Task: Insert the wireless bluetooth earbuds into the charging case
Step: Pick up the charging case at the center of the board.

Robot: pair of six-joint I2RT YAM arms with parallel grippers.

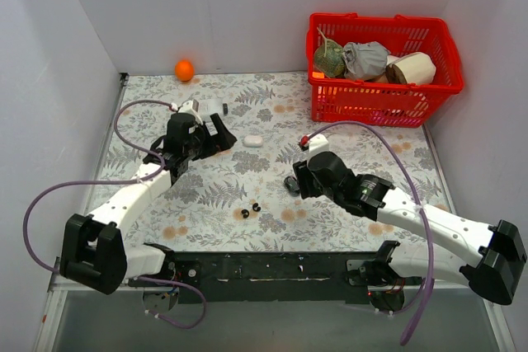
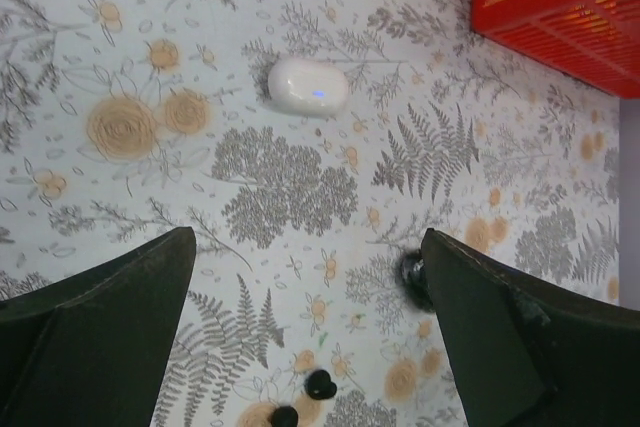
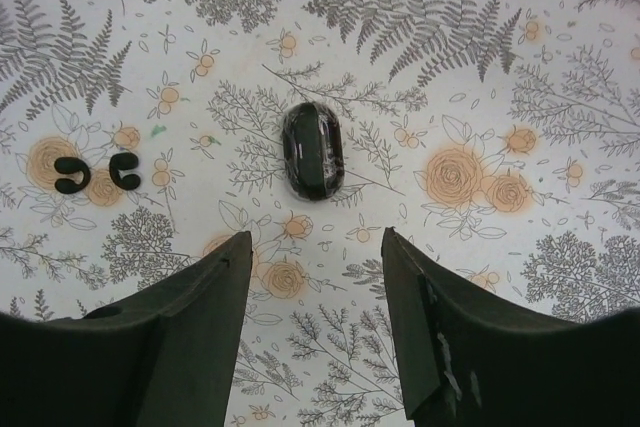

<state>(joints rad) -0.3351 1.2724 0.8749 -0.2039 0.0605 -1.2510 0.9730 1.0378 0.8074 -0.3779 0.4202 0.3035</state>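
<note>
Wireless bluetooth earbuds [image 1: 256,207], two tiny rounded black buds, lie side by side on the floral-patterned table [image 1: 272,113] in the lower middle of the top view, close together and apart from both arms. In the right wrist view they sit at the left edge [image 3: 72,174]; in the left wrist view they show at the bottom [image 2: 320,384]. The right gripper [image 1: 299,177] has its jaws moderately apart and holds nothing [image 3: 317,237]. Its arm reaches in low from the lower right of the frame, and the gap between its jaws lines up with a glossy black oval case [image 3: 313,150] lying on the table just ahead of them, not touched. The left gripper [image 1: 216,142] has its jaws wide apart and is also empty [image 2: 308,237]. That arm stretches up from the lower left, its wrist pointing toward the right. A smooth white oval case [image 2: 308,86] rests on the table beyond these jaws, well clear of them. A red plastic basket [image 1: 371,105] holding bundled items stands at the upper right, and a small orange ball [image 1: 184,69] sits by the back wall.
</note>
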